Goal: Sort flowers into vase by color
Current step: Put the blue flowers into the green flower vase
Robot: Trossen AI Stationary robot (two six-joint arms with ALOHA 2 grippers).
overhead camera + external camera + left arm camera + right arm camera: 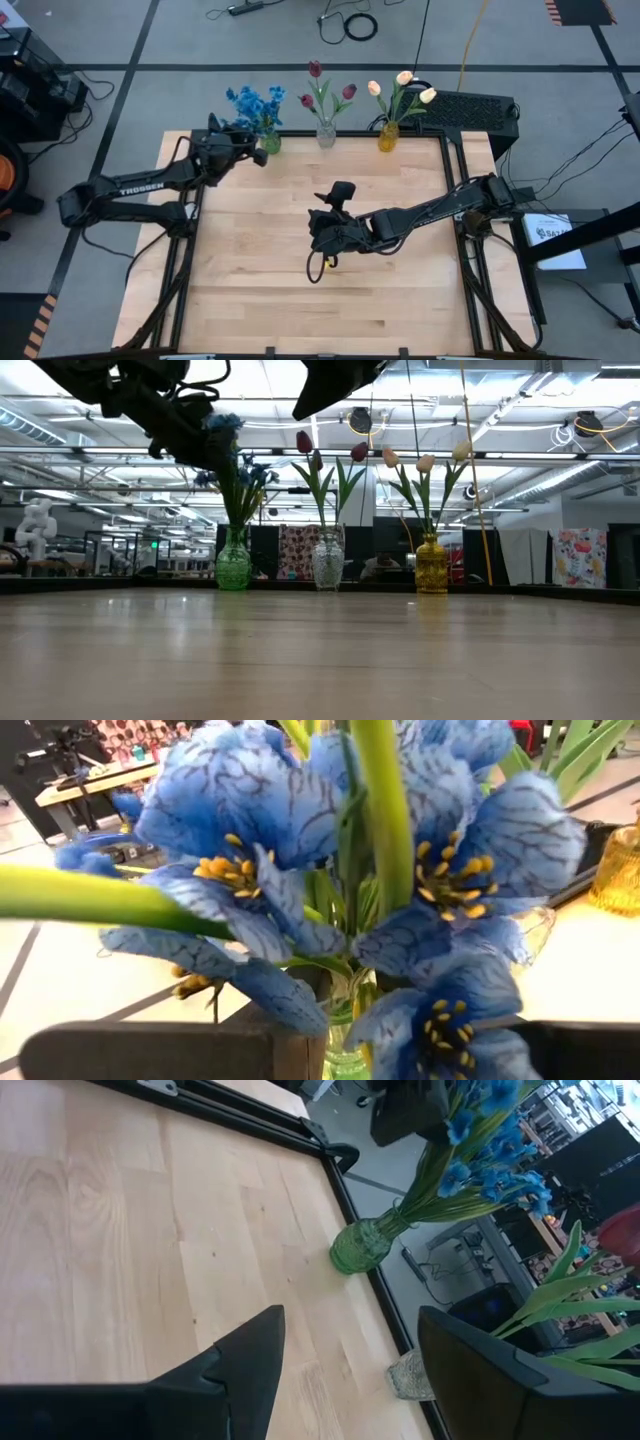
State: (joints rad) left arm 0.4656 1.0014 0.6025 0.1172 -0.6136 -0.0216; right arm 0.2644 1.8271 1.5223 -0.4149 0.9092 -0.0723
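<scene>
The blue flowers (256, 103), dark red tulips (325, 88) and cream-yellow tulips (402, 90) are already sorted into three glass vases at the wooden surface's (250, 290) far edge, the left gripper (250, 148) being at the blue bunch with jaws whose state cannot be told, and the right gripper (345, 1355) hanging released and empty.

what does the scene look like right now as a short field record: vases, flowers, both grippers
green glass vase: holds blue blossoms, far edge, leftmost
clear glass vase: holds dark red tulips, middle
yellow glass vase: holds cream-yellow tulips, rightmost
left gripper: at the green vase, among the blue blossoms; grip unclear
right gripper: open, empty, above mid-table
wooden table: no loose flowers visible
</scene>
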